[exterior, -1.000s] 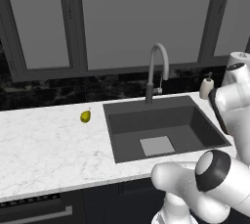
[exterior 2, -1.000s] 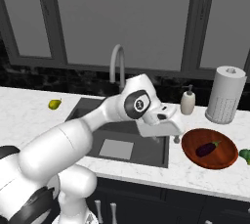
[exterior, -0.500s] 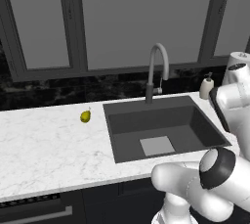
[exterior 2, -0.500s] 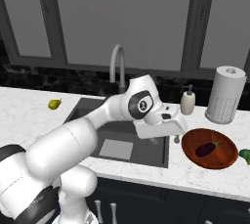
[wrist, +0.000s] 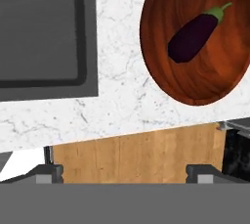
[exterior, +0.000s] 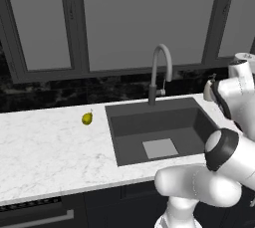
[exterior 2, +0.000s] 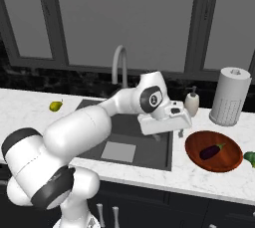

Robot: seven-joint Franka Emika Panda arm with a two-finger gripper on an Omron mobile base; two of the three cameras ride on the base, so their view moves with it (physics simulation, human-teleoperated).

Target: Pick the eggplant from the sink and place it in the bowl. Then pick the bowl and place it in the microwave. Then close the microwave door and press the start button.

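Step 1 done: eggplant (wrist: 193, 36) lies in bowl (wrist: 161, 47), upper right of hand view. Gripper (wrist: 124, 174) spread wide, holding nothing. Left to do: bowl into microwave, shut door, press start.

A yellow-green pear (exterior: 87, 118) sits left of centre on the white marble counter (exterior: 45, 152). At right, a soap dispenser (exterior 2: 191, 103) stands beside a paper towel roll (exterior 2: 229, 96). A green vegetable (exterior 2: 249, 158) touches the right edge.
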